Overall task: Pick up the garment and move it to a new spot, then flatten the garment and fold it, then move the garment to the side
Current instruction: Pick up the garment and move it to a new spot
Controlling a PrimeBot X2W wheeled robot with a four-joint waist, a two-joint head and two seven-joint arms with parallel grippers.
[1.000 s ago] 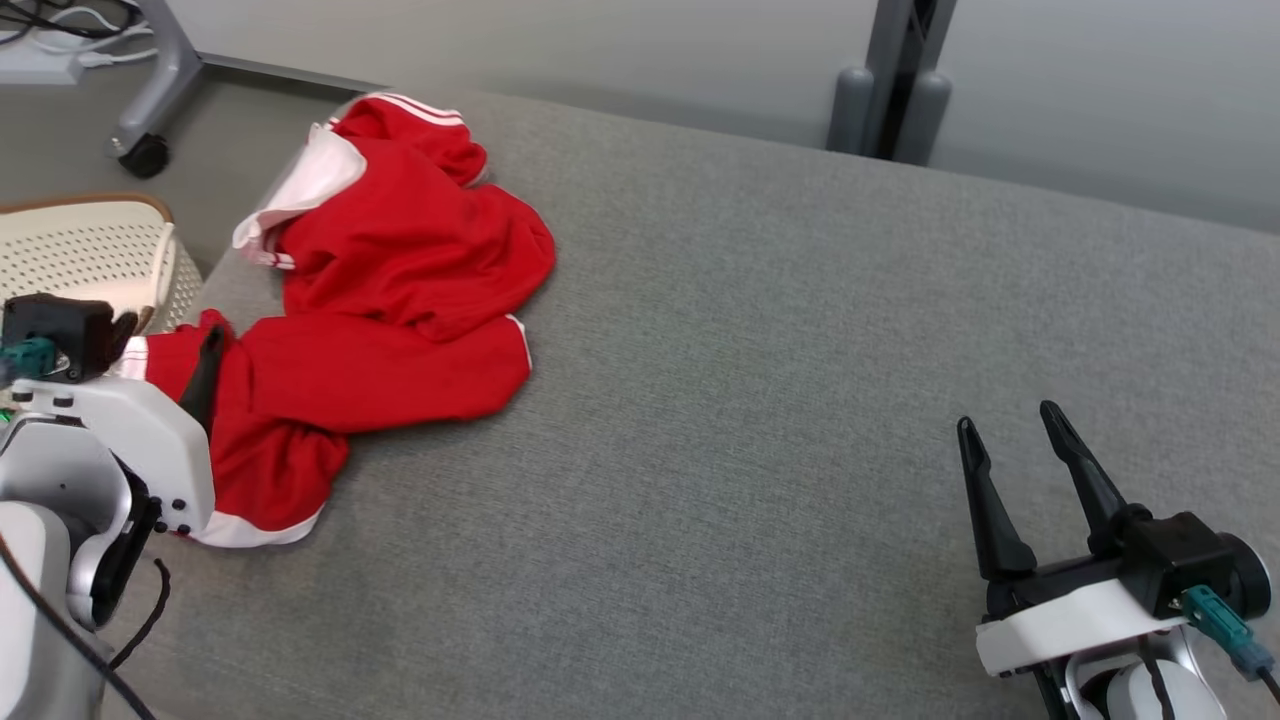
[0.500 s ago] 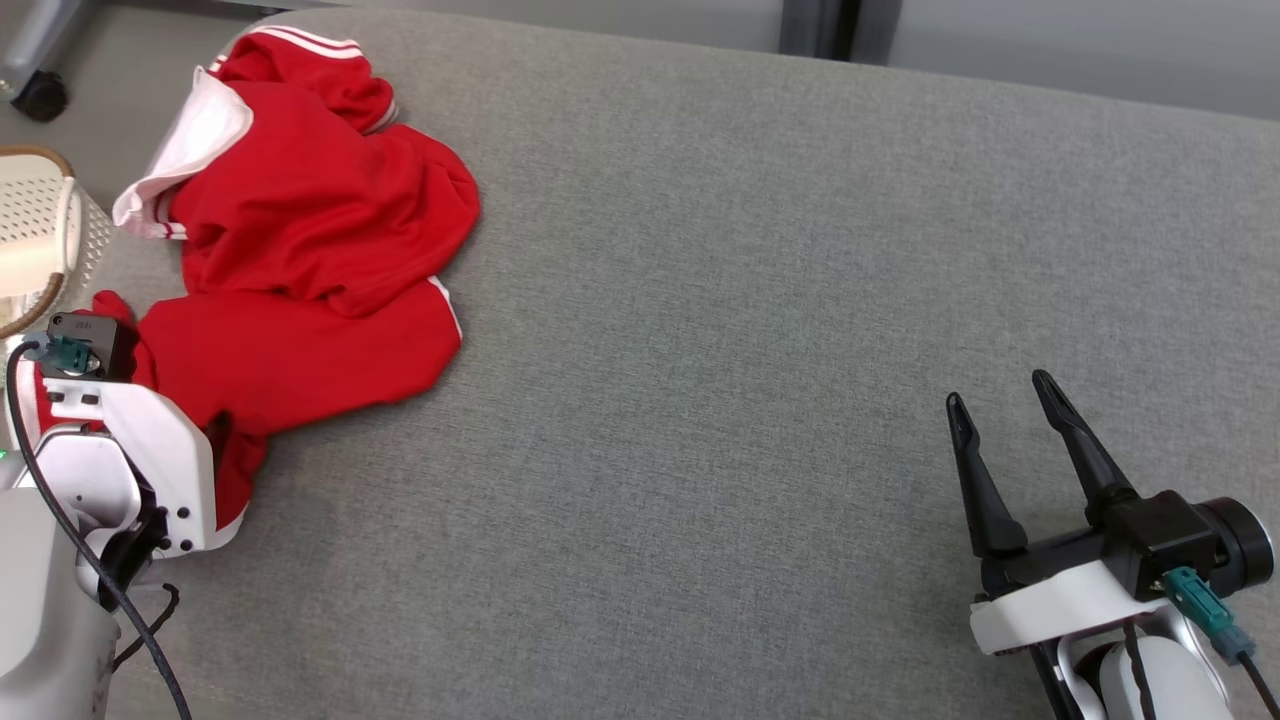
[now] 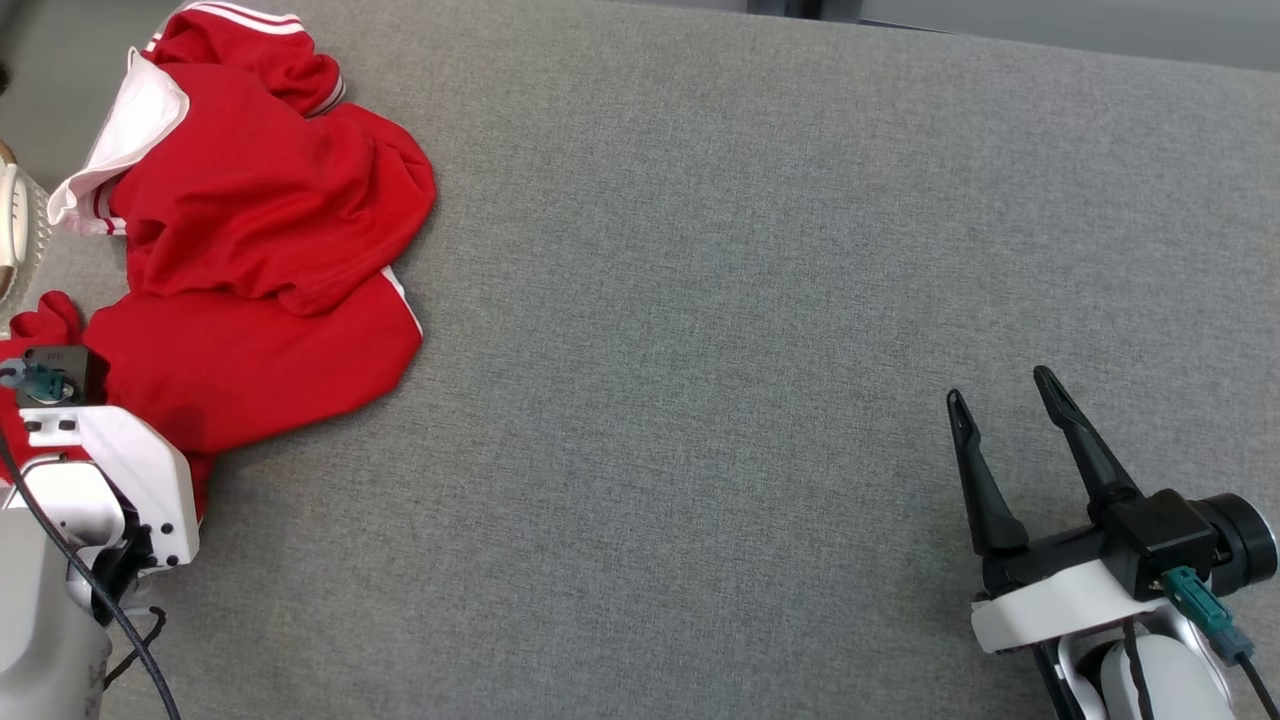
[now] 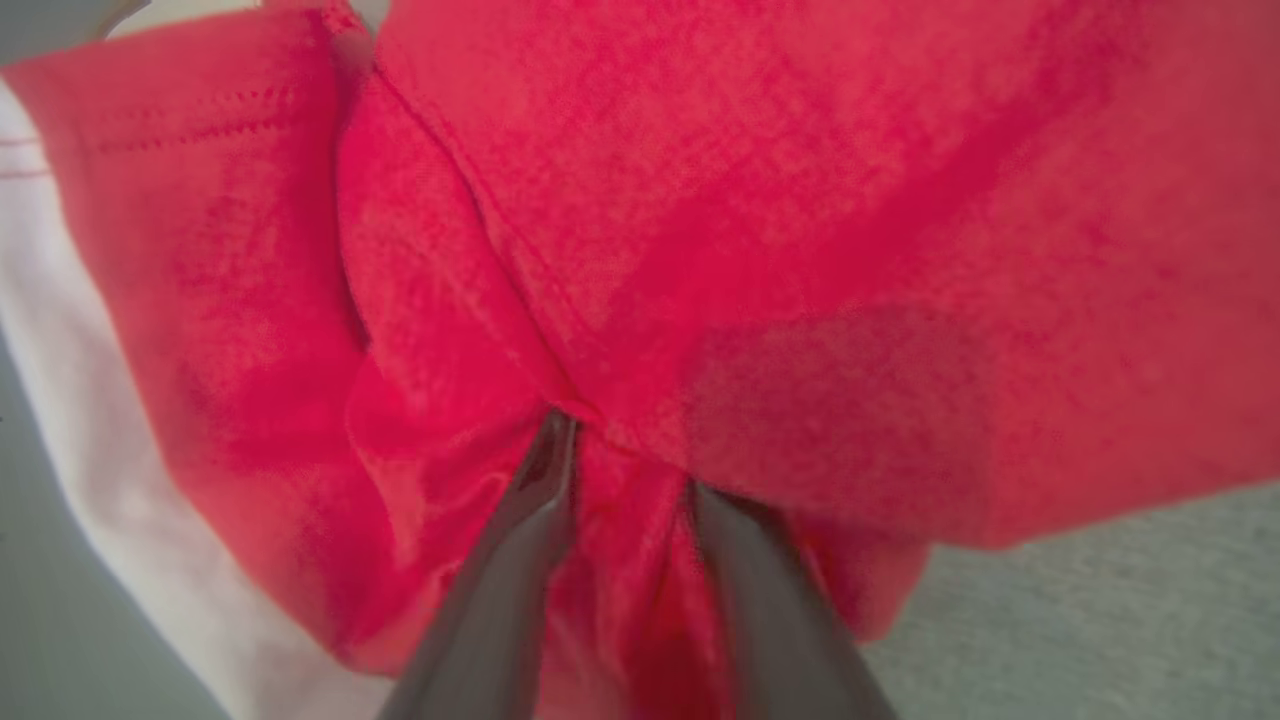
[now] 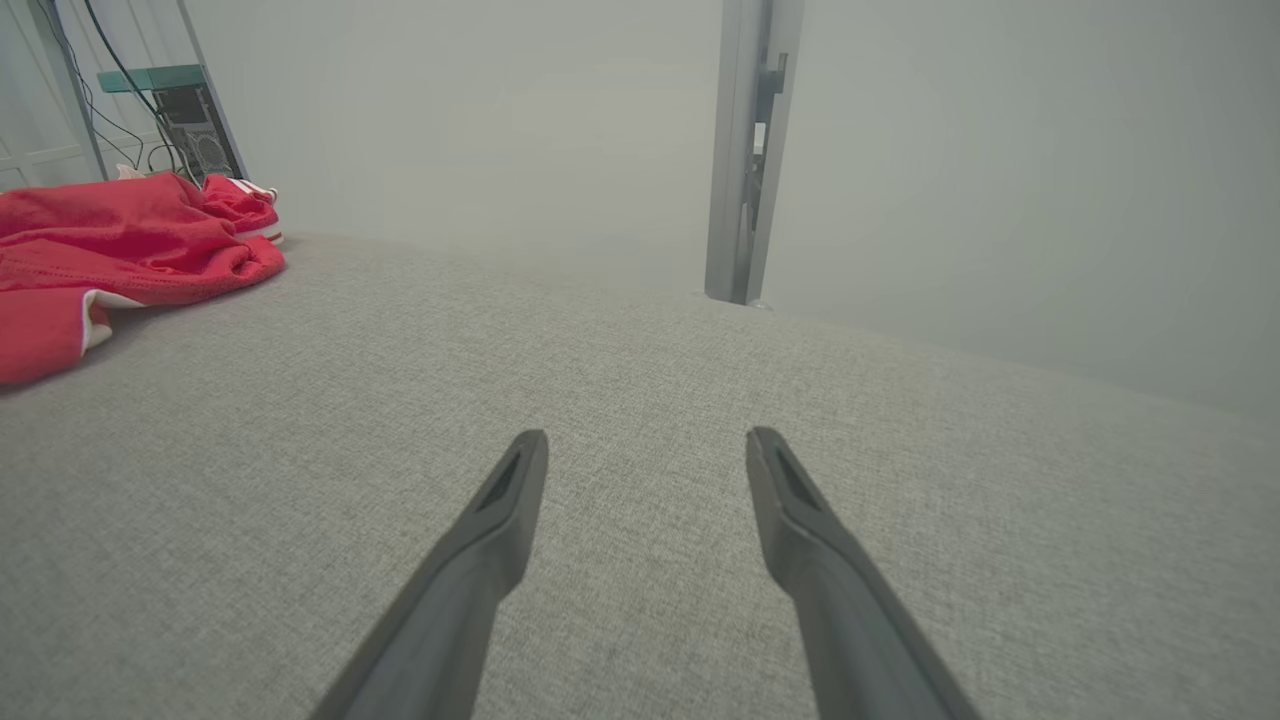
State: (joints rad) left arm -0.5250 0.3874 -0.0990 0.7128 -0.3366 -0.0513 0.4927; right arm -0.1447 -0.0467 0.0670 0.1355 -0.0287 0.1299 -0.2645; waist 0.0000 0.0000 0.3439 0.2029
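Observation:
A crumpled red garment (image 3: 260, 220) with white trim lies at the far left of the grey padded surface (image 3: 700, 300). In the left wrist view, my left gripper (image 4: 625, 455) is closing on a bunched fold of the red garment (image 4: 800, 250), its tips buried in cloth. From the head, the white left wrist housing (image 3: 110, 470) covers those fingers and the garment's near edge. My right gripper (image 3: 1000, 395) stands open over bare surface at the lower right, far from the cloth. The right wrist view has these open fingers (image 5: 645, 450) with the garment (image 5: 120, 240) at its left.
A white perforated basket (image 3: 12, 230) peeks in at the left edge, beside the surface. Beyond the far edge stand a grey post (image 5: 745, 150) and, at the far left, a computer with cables (image 5: 195, 125). Wide bare surface stretches between the two arms.
The head camera has tilted down, shifting the whole picture. My left wrist now covers the finger and the white hem seen a second ago. The right gripper has stayed put.

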